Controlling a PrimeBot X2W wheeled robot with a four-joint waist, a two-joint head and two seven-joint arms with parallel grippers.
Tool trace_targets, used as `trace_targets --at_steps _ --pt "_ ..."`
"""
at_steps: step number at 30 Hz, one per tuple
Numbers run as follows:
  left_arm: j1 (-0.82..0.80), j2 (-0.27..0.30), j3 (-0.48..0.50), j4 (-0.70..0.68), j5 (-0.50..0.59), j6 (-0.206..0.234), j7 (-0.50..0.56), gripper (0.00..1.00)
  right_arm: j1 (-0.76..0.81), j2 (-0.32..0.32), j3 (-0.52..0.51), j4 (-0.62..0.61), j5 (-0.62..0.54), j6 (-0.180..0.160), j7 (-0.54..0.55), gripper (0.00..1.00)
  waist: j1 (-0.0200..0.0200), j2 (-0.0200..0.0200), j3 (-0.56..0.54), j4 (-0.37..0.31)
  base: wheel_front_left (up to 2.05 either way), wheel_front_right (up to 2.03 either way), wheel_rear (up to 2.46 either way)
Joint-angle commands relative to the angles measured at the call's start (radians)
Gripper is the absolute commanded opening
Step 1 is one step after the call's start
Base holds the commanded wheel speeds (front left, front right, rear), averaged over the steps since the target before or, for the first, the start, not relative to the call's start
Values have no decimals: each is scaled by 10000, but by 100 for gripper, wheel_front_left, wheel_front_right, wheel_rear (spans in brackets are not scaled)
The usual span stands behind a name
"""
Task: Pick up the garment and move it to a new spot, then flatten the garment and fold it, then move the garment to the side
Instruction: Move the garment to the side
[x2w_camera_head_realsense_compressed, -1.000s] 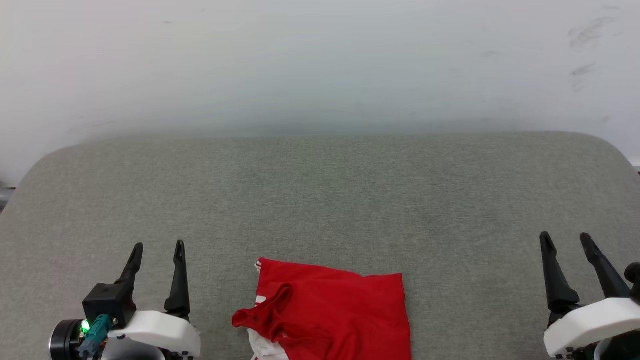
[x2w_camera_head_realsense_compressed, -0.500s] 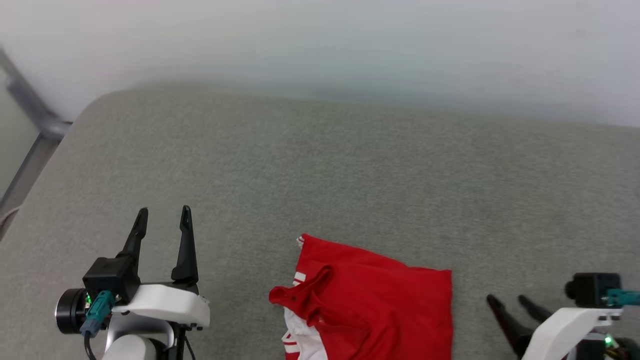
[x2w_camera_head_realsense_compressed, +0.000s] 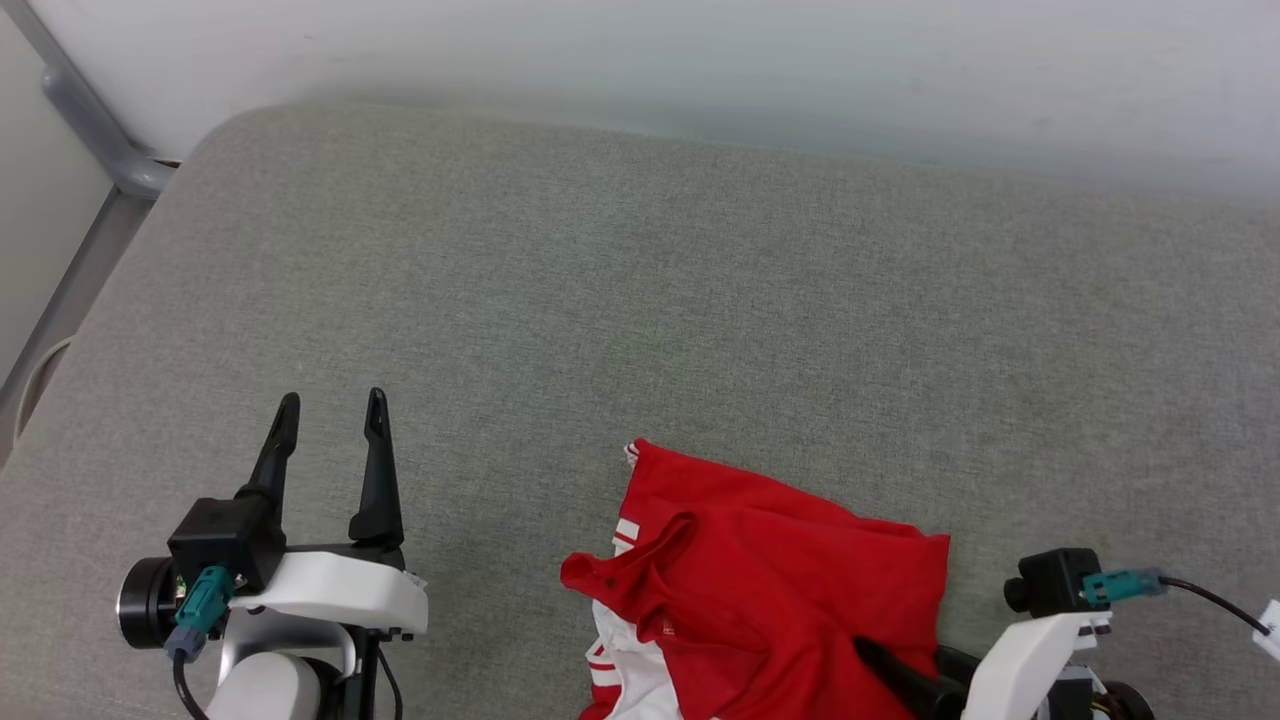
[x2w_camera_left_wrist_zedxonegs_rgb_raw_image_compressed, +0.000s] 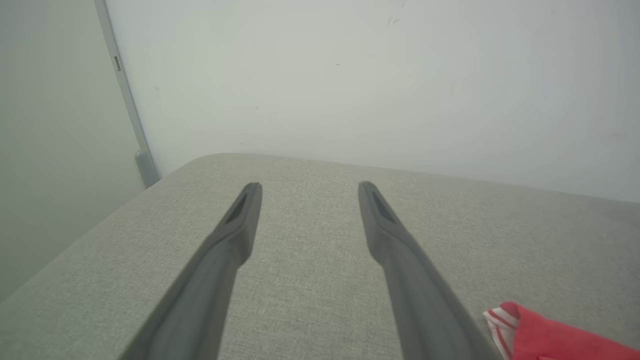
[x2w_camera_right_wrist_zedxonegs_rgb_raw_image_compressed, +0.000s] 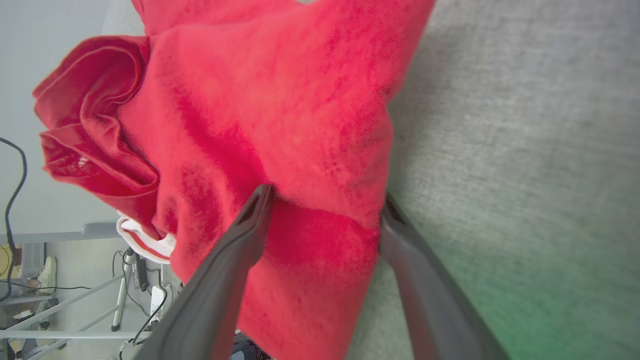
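We see the garment (x2w_camera_head_realsense_compressed: 780, 580) lying in a soft, bumpy heap on the gray bench (x2w_camera_head_realsense_compressed: 640, 300). It sits by the near edge of the bench, a bit to the right of the middle. It is mostly red. A white part with red and white stripes peeks out on its left side, close to the near edge. A loose red fold sticks out toward the left too.

The right gripper (x2w_camera_head_realsense_compressed: 905, 650) is at the garment's right side, low by the near edge. Its 2 dark fingers are spread wide apart and are not squeezing anything. In the right wrist view, the right gripper (x2w_camera_right_wrist_zedxonegs_rgb_raw_image_compressed: 326, 195) has 1 finger lying over the red cloth (x2w_camera_right_wrist_zedxonegs_rgb_raw_image_compressed: 280, 110). The other finger is right at the cloth's edge, next to the bare bench. So the edge of the cloth sits between the 2 fingers.

The left gripper (x2w_camera_head_realsense_compressed: 331, 398) is over the left part of the bench, well apart from the garment. Its fingers (x2w_camera_left_wrist_zedxonegs_rgb_raw_image_compressed: 240, 235) are wide apart with nothing between them, and they point at the far edge of the bench. In the left wrist view, a small striped corner of the garment (x2w_camera_left_wrist_zedxonegs_rgb_raw_image_compressed: 550, 337) shows off to the right.

A pale wall (x2w_camera_head_realsense_compressed: 700, 60) stands behind the far edge. A gray pole (x2w_camera_head_realsense_compressed: 90, 130) runs by the far left corner.
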Motion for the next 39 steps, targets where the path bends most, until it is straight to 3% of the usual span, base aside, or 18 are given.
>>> trace_targets --at_steps 1,3,4,5,6,7,15,23,32,39 --pt "-142 -41 25 18 92 -31 -19 100 -79 65 170 277 80 -10 74 100 -1 0 44 -12 0 0 0" --pt "-182 -101 65 41 131 -86 -19 100 -199 86 350 550 192 -14 132 100 -1 0 98 -39 0 0 0" --pt "-187 -146 88 56 156 -101 -19 100 -280 104 429 672 248 -14 73 86 -1 0 117 -53 0 0 0" --pt "-156 -172 121 77 170 -118 -19 100 -368 167 527 798 346 -14 50 45 -1 0 110 -86 0 0 0" --pt "-123 -208 147 104 186 -135 -19 100 -442 142 655 885 333 -14 22 32 -1 0 106 -110 0 0 0" --pt "-98 -238 170 130 218 -154 -19 100 -508 142 739 981 380 -14 5 0 -1 0 106 -132 0 0 0" --pt "224 -320 392 330 425 -264 -19 100 -873 -400 1068 857 401 -14 -364 0 -1 0 -546 -664 0 0 0" --pt "801 -381 459 191 484 -206 -19 100 -597 -1144 871 387 -107 -11 297 0 -1 0 -1441 -1976 0 0 0" --pt "677 -466 402 -157 563 -244 -19 100 -1116 -2022 448 -211 -738 -9 1290 0 -1 0 -1075 -3779 0 0 0" --pt "275 -260 493 -424 645 -271 -15 100 -2451 -2138 354 -179 -1084 -9 1366 0 -1 0 -70 -5304 0 0 0"
